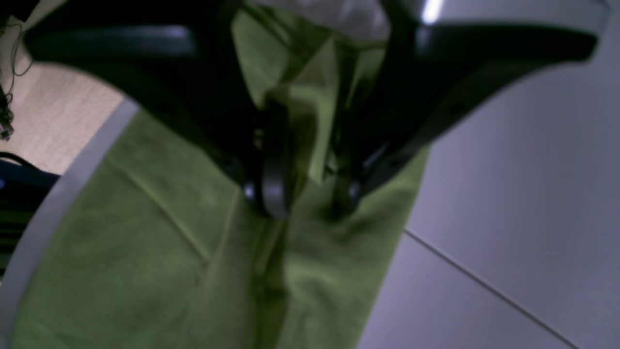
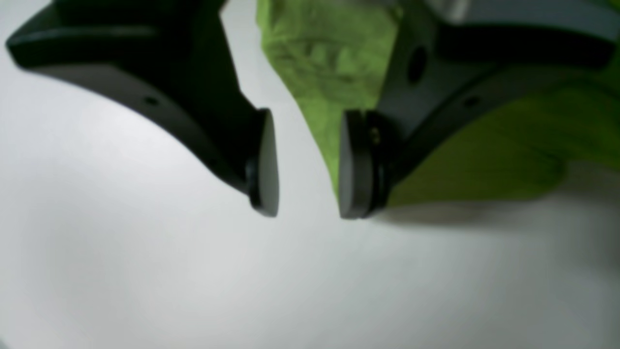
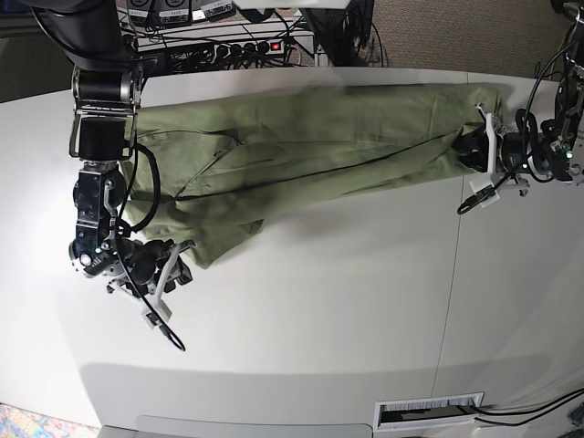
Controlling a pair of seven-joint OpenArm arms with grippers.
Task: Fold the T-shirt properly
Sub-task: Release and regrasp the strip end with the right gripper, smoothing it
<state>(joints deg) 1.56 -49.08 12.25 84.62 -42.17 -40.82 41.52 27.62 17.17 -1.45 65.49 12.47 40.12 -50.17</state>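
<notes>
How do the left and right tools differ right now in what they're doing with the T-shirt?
The left tool is clamped on a fold of the T-shirt; the right tool stands open, with nothing between its pads. The left sits at the shirt's far end, the right beside a loose corner. Both are low over the table.

The right gripper (image 2: pixel 307 167) is hanging just above a pale grey surface (image 2: pixel 193 281), its two dark jaws standing apart with a clear gap between the flat round pads (image 2: pixel 265 165). Nothing is sitting in that gap except the bare surface and, higher up, a narrowing point of the green T-shirt (image 2: pixel 329 63). The cloth is lying on the far side of the jaws, its wrinkled tip running down beside the pad on the picture's right; whether it is touching that pad cannot be told. More of the fabric is spreading out behind that same jaw, casting a soft shadow below its edge. The whole picture is looking slightly blurred.
</notes>
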